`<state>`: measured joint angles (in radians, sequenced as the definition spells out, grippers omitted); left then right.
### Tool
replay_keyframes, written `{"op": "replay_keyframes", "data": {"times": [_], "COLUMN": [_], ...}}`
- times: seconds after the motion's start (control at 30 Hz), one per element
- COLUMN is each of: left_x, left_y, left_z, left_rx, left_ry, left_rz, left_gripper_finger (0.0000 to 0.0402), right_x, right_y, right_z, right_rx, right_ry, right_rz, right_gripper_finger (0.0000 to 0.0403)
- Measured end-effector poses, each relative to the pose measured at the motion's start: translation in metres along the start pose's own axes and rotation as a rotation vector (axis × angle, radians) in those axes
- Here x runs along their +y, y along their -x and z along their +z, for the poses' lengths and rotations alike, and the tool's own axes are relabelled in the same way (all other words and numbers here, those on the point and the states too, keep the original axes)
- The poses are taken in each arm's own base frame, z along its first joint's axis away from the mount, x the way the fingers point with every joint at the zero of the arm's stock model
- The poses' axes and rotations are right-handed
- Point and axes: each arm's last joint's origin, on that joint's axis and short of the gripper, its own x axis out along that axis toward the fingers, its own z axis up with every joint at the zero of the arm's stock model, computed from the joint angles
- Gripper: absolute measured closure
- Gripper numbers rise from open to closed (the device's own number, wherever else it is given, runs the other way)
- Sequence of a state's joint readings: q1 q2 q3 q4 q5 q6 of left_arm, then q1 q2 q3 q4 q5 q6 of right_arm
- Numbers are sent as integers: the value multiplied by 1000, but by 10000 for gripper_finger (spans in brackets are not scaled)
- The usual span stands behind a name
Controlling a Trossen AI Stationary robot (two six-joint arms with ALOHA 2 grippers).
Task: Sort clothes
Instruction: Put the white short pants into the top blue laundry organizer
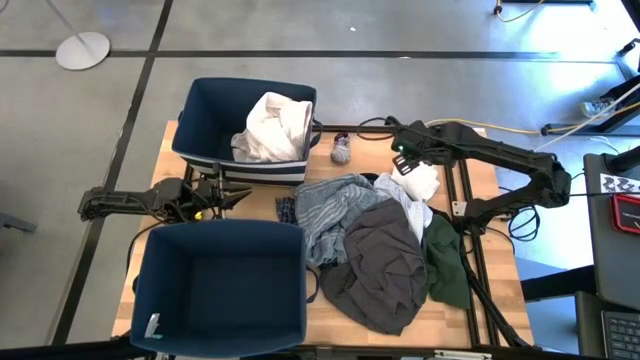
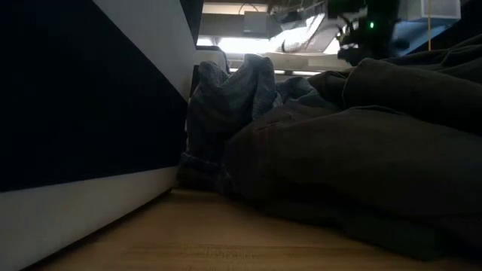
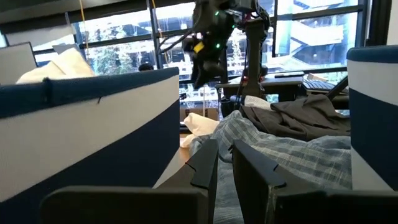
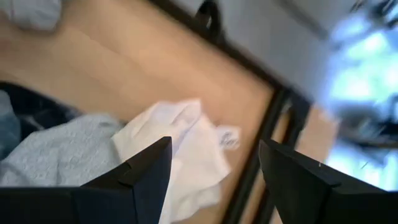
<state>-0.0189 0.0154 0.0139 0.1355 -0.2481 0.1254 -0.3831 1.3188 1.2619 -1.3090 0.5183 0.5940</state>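
Right of centre, open right gripper (image 1: 408, 163) is hovering over white cloth (image 1: 420, 183); risking snagging neighbouring garments. Left gripper (image 1: 243, 198), nearly shut, is waiting.

Two matte-black, jointed robot arms, each ending in a two-fingered hand with flat, angular black fingers (image 4: 146, 177). A green indicator light (image 1: 398, 149) glows on the right arm's wrist, yellow accents on the left's.

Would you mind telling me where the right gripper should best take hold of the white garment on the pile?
Probably its raised, bunched fold, from straight above. The white garment lies crumpled on top at the pile's edge, beside bare table, and the open right gripper already hangs over it with fingers either side.
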Motion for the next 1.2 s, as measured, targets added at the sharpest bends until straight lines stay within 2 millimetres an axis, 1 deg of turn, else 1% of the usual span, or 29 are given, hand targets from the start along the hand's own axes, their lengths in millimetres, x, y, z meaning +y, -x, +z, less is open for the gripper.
{"op": "replay_keyframes", "data": {"times": [0.17,0.33,0.63,0.9,1.03,1.1,1.2], "left_x": [0,0,0,0,0,0,0], "left_y": [0,0,0,0,0,0,0], "left_z": [-1,-2,-2,-2,-2,-2,-2], "left_rx": [9,19,21,21,21,21,21], "left_ry": [8,5,4,3,-11,-11,-11], "left_rz": [-1,-2,-3,-3,-2,-2,-3], "left_gripper_finger": [361,361,361,361,361,361,361], "right_x": [-6,-6,3,12,14,14,15], "right_y": [-35,-57,-78,-104,-109,-110,-110], "right_z": [0,-1,-15,-29,-32,-31,-30], "right_rx": [75,92,134,96,76,66,47], "right_ry": [-82,-114,-122,-124,-88,-70,-52], "right_rz": [51,117,198,246,255,258,256], "right_gripper_finger": [162,162,162,162,163,172,207]}}
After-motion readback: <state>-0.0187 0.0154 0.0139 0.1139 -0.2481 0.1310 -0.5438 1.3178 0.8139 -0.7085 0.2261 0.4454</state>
